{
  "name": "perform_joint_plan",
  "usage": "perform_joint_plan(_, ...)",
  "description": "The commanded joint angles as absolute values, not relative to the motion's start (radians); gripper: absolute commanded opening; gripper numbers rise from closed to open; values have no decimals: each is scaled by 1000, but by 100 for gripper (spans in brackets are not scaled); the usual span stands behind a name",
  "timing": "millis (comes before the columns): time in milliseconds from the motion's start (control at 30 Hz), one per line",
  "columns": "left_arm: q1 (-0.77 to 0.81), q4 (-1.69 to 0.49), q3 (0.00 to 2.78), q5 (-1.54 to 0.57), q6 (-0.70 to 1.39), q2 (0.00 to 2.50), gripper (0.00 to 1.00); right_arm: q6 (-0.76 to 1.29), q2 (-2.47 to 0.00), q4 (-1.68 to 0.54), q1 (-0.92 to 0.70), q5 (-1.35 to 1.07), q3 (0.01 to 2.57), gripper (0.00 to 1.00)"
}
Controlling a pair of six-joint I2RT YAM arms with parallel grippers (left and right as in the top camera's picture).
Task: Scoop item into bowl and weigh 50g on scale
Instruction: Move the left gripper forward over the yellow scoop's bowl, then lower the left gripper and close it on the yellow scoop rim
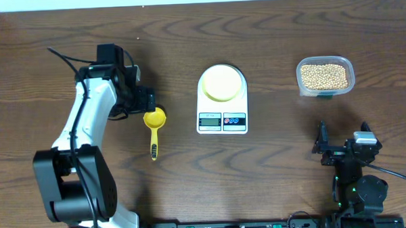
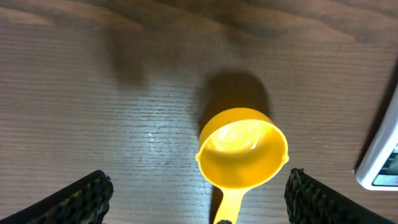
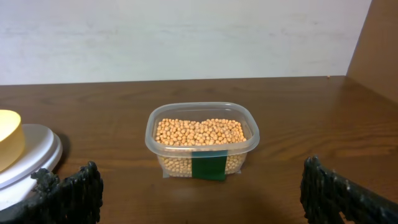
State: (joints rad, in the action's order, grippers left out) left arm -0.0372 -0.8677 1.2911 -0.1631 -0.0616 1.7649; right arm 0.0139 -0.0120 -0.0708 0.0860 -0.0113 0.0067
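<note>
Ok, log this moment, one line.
left end effector open over scoop | right end effector open | bowl on scale | beans in tub

The white-and-black left arm (image 1: 88, 125) reached from the near-left corner of the brown wooden table (image 1: 273, 186) toward its far edge, wrist bent down. Its black left gripper (image 1: 147, 102) pointed downward, fingers spread wide. The black right arm (image 1: 358, 186) sat folded by the near-right corner, with the right gripper (image 1: 344, 141) held level and equally wide.
</note>
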Motion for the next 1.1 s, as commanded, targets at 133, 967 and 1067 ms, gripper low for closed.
perform_joint_plan(133, -40, -873, 1317, -164, -90, 1827, 91, 6, -5, -75, 90, -17, 5, 99)
perform_joint_plan(967, -40, -813, 1264, -164, -150, 1905, 91, 6, -5, -75, 90, -17, 5, 99)
perform_joint_plan(1067, -40, -804, 1264, -164, -150, 1927, 91, 6, -5, -75, 90, -18, 5, 99)
